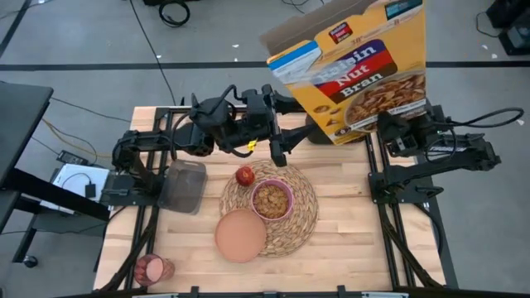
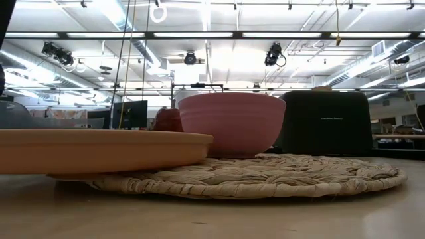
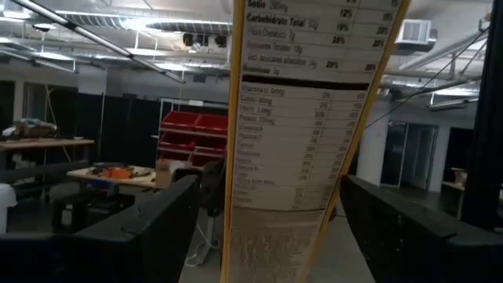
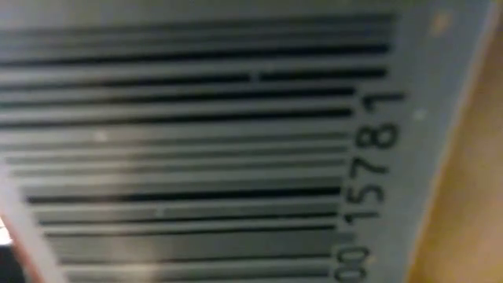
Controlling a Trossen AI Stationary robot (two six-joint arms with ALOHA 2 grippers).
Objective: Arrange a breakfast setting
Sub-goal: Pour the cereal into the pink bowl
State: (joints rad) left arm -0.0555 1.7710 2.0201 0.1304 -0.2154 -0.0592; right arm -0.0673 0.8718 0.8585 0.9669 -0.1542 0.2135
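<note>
The yellow-and-blue cereal box [image 1: 356, 70] hangs tilted above the table's far edge, its top flaps open. My right gripper [image 1: 387, 126] is shut on its lower end. My left gripper [image 1: 290, 141] is open, and its fingers [image 3: 141, 236] stand apart on either side of the box's narrow printed side [image 3: 299, 157]. The pink bowl [image 1: 272, 199], filled with cereal, and the red apple [image 1: 244, 175] sit on the woven placemat [image 1: 302, 223]. The salmon plate [image 1: 241, 235] rests partly on the placemat's near left edge. The pink cup [image 1: 151, 268] is at the near left corner. My right gripper holds the cereal box at its lower end [image 1: 377, 124], coming from the table's right side. One finger shows in front of the box in the high view, and the barcode panel [image 4: 236, 141] fills the wrist view. The box is lifted clear and leans, with its open top toward the far left.
The black toaster [image 2: 325, 123] stands behind the placemat at the far side, mostly under the box in the high view. A clear grey container [image 1: 182, 185] sits left of the placemat. Bare wood [image 1: 356, 240] lies right of the placemat.
</note>
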